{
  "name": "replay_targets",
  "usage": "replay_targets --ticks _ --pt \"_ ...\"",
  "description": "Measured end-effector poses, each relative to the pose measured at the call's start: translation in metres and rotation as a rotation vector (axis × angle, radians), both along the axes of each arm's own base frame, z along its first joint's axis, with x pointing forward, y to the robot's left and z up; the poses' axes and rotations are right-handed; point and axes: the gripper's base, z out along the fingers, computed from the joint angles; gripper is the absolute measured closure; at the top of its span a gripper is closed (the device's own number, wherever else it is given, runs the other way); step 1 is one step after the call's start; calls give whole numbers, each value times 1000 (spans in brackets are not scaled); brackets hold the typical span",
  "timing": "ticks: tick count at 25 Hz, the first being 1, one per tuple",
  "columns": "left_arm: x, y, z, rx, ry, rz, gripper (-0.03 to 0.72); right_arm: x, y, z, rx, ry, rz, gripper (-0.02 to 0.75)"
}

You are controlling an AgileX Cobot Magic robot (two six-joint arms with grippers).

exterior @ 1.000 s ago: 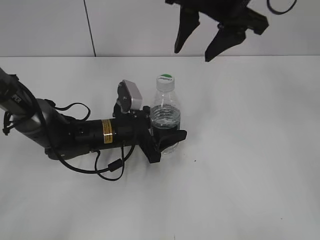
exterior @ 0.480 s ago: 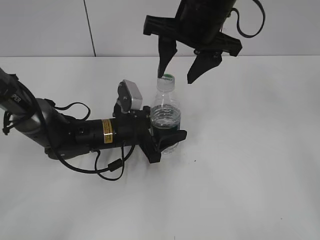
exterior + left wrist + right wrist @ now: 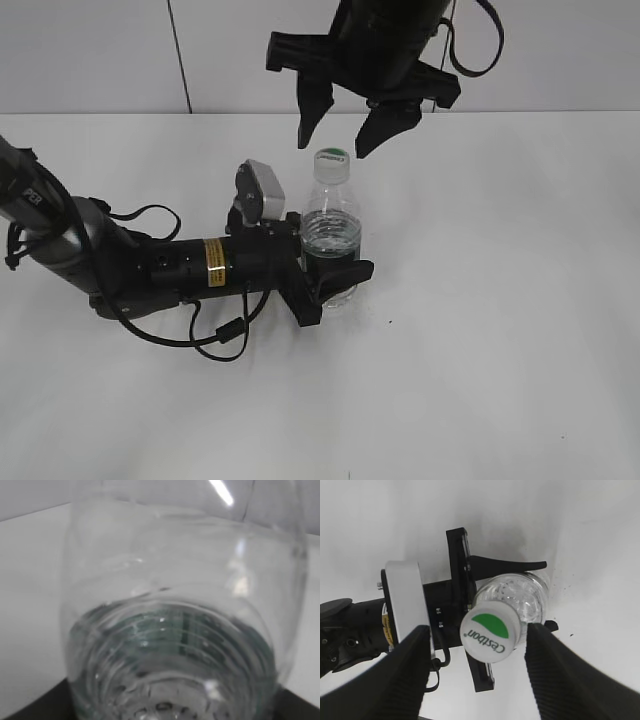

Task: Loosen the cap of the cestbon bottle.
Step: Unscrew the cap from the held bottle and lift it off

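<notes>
bottle: your cestbon bottle (image 3: 331,245) stands upright on the white bench (image 3: 500,300) | left fingers (image 3: 335,280): clamped round its lower body | right fingers (image 3: 340,128): spread apart, flanking the cap (image 3: 492,636), apparently not touching it

On the cap (image 3: 492,636) of the cestbon bottle (image 3: 331,243) below me I read "Cestbon" in dark letters under a green half-circle, while the yellow label (image 3: 213,263) on my left arm carries print too small to read.
</notes>
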Motion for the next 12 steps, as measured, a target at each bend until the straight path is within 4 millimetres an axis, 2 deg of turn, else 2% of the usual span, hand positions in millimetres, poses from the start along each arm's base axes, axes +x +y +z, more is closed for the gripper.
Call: replay_targets --ticks 5,12 --pt "0 0 0 0 0 0 282 2 -1 0 -14 -21 1 280" --pt "0 0 0 0 0 0 282 4 2 -11 -22 5 3 282"
